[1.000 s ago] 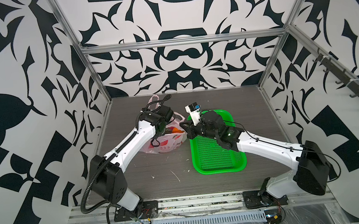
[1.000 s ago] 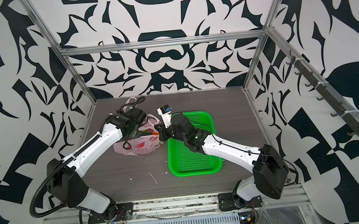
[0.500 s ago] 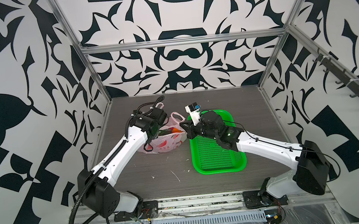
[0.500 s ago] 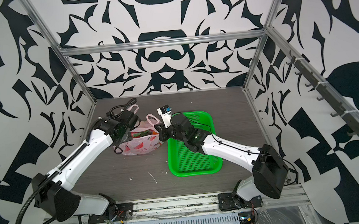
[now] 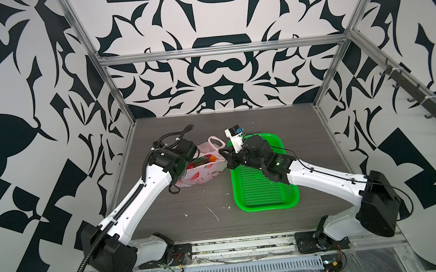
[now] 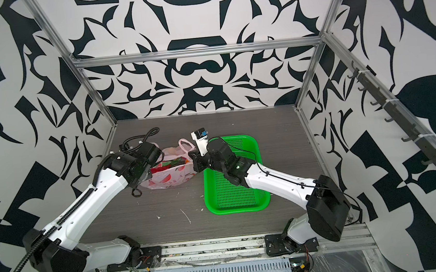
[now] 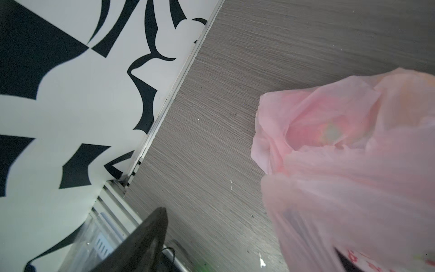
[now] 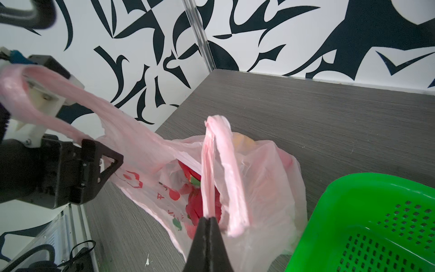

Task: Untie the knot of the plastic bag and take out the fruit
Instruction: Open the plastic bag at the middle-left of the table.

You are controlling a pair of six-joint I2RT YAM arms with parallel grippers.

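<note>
The pink plastic bag (image 5: 201, 176) (image 6: 166, 179) lies on the table between my two arms, its mouth gaping. No knot shows in any view, and the two handle loops stand apart. My right gripper (image 8: 209, 219) (image 5: 223, 154) is shut on one handle loop (image 8: 215, 155) and holds it up. The other loop (image 8: 35, 94) drapes over my left wrist. My left gripper (image 5: 190, 163) is at the bag's left rim with its jaws wide apart. One of its fingers (image 7: 146, 237) shows bare, and bag plastic (image 7: 353, 188) hides the other. Red, green and orange fruit (image 8: 200, 202) (image 5: 208, 159) sits inside the bag.
A green perforated basket (image 5: 269, 207) (image 6: 237, 209) (image 8: 376, 188) stands right of the bag, under my right forearm, with nothing in it. The left wall (image 7: 70, 106) rises close behind my left gripper. White scraps (image 5: 214, 213) lie on the front of the table.
My left gripper has slid left from over the bag's middle to its left rim. Its jaws have begun to narrow. The right arm has held still with the handle.
</note>
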